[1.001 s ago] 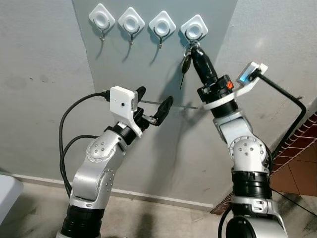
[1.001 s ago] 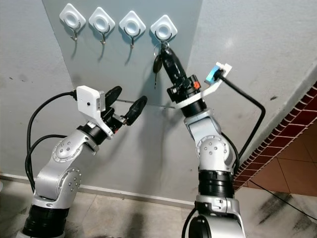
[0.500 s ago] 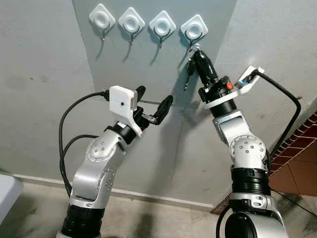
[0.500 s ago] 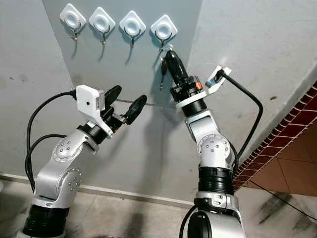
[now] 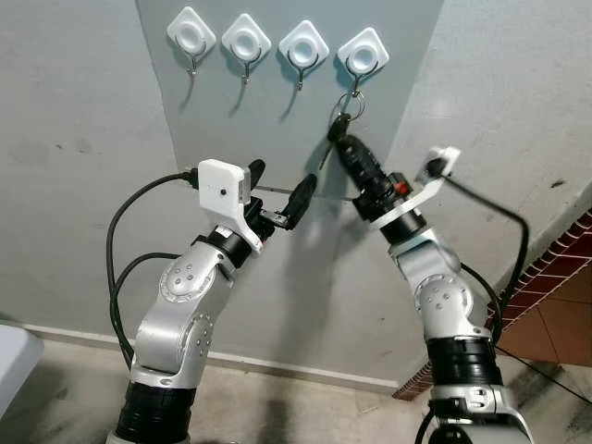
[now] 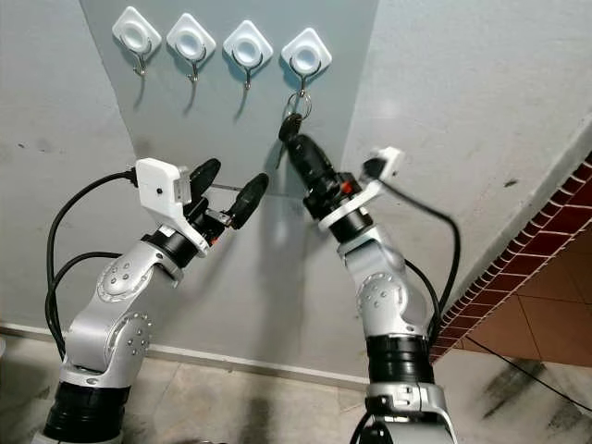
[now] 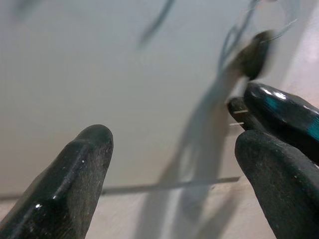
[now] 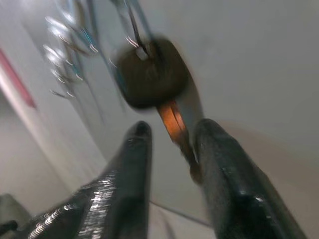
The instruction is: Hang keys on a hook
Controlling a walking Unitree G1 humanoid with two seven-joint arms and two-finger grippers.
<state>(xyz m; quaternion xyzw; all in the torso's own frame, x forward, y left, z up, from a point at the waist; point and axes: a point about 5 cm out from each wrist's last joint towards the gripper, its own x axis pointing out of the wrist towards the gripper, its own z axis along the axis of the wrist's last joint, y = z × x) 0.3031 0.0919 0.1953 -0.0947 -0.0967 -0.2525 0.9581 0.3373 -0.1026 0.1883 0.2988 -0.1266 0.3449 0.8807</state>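
The keys (image 5: pixel 339 125) hang by their ring from the rightmost hook (image 5: pixel 357 78), at the right edge of the grey wall panel (image 5: pixel 277 120). The right end effector (image 5: pixel 339 148) sits just below, fingers slightly parted around the key blade, not clamped. The left end effector (image 5: pixel 279 190) hovers wide open and empty near the panel's lower edge. Brick tiles (image 5: pixel 555 287) far right.

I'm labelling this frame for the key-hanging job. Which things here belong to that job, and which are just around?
In the job:
- keys, ring on the hook, hanging
- rightmost hook
- right gripper, fingers parted just below the key

Just around:
- three other hooks, bare
- left gripper, open, held off the wall
- black cable at the left arm
- brick-pattern floor
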